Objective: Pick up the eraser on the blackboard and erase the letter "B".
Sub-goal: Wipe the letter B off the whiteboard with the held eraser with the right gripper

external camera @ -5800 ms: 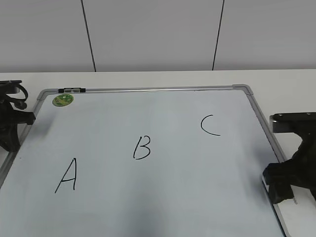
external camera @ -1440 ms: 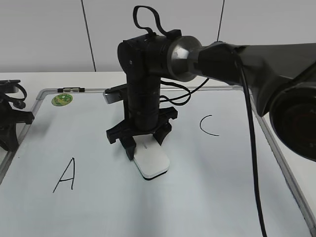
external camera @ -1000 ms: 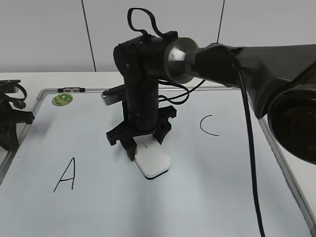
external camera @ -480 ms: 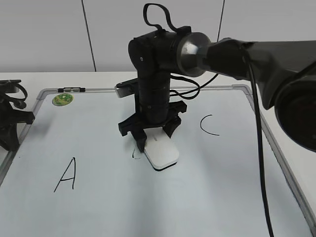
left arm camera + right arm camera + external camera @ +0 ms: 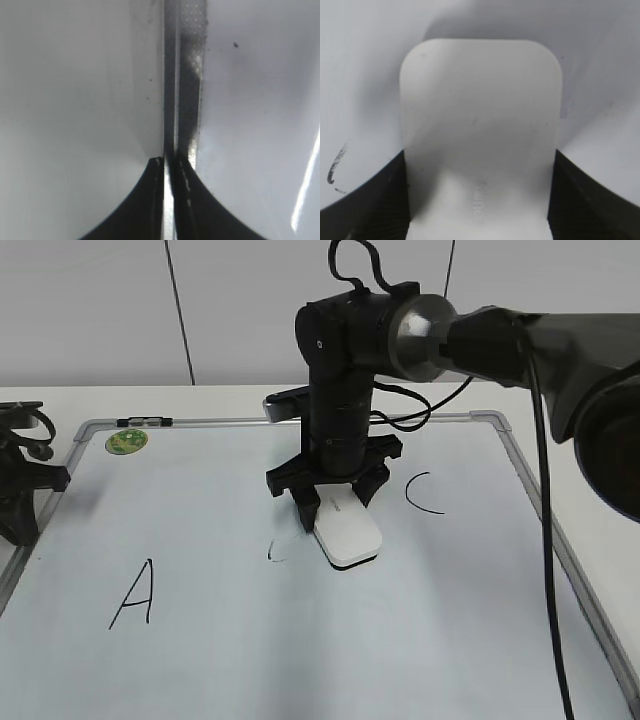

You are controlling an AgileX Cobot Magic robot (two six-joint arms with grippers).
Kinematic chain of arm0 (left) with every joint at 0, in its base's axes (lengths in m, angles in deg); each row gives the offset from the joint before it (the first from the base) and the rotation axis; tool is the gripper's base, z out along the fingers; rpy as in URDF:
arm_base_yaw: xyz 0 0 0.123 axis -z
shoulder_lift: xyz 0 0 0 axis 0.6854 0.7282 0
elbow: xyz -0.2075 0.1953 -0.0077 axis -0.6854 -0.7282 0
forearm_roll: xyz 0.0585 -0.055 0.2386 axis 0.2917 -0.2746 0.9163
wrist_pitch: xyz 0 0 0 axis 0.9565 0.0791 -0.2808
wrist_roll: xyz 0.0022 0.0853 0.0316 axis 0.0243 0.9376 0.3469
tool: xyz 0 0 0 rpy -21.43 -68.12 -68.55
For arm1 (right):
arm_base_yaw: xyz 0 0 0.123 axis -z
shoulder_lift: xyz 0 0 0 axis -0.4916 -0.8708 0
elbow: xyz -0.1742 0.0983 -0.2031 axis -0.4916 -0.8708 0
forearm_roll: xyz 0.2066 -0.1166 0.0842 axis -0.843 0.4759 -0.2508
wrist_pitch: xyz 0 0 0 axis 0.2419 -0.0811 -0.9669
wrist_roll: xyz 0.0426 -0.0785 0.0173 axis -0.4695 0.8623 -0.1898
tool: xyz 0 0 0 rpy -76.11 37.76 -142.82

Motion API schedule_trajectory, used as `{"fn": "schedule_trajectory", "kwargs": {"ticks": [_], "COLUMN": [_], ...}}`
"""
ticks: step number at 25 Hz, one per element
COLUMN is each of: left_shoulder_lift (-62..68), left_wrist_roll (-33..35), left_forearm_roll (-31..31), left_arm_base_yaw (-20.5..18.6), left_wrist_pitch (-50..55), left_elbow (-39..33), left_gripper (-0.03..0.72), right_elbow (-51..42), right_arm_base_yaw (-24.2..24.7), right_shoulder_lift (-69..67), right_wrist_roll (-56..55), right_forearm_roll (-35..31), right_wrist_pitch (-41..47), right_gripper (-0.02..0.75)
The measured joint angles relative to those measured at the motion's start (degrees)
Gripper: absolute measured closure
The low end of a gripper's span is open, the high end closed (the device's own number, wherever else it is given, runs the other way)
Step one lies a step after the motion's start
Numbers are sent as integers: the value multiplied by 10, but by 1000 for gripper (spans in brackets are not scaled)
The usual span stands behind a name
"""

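My right gripper point(image 5: 335, 508) is shut on the white eraser point(image 5: 347, 534) and holds it flat on the blackboard point(image 5: 300, 640), between where the "B" stood and the "C" point(image 5: 424, 494). Of the letter "B" only a small black stroke point(image 5: 273, 554) shows, left of the eraser; it also shows in the right wrist view point(image 5: 335, 167). The eraser fills the right wrist view point(image 5: 480, 130) between my two fingers point(image 5: 375, 200). The "A" point(image 5: 134, 595) is whole. My left gripper point(image 5: 170, 165) is shut and empty over the board's left frame point(image 5: 187, 75).
A round green magnet point(image 5: 127, 441) sits at the board's far left corner. My left arm point(image 5: 20, 480) rests at the board's left edge. The right arm's dark links point(image 5: 520, 340) reach across from the right above the board.
The right gripper came in with the eraser and wiped over the "B", then slid right; most of the letter is gone, leaving one small stroke. The left arm has not moved.
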Motion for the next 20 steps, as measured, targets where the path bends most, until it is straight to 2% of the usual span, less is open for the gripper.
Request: {"fn": "schedule_trajectory", "kwargs": {"ticks": [8,12,20], "left_shoulder_lift": [0,0,0], "left_wrist_roll": [0,0,0], "left_forearm_roll": [1,1,3], "left_arm_base_yaw": [0,0,0], "left_wrist_pitch": [1,1,1], "left_elbow": [0,0,0], "left_gripper": [671,671,671], "right_elbow": [0,0,0], "right_arm_base_yaw": [-38,-67,-92], "right_shoulder_lift": [0,-1,-1], "right_wrist_roll": [1,2,2], "right_forearm_roll": [18,13,0], "right_wrist_pitch": [0,0,-1], "right_gripper": [225,225,225]}}
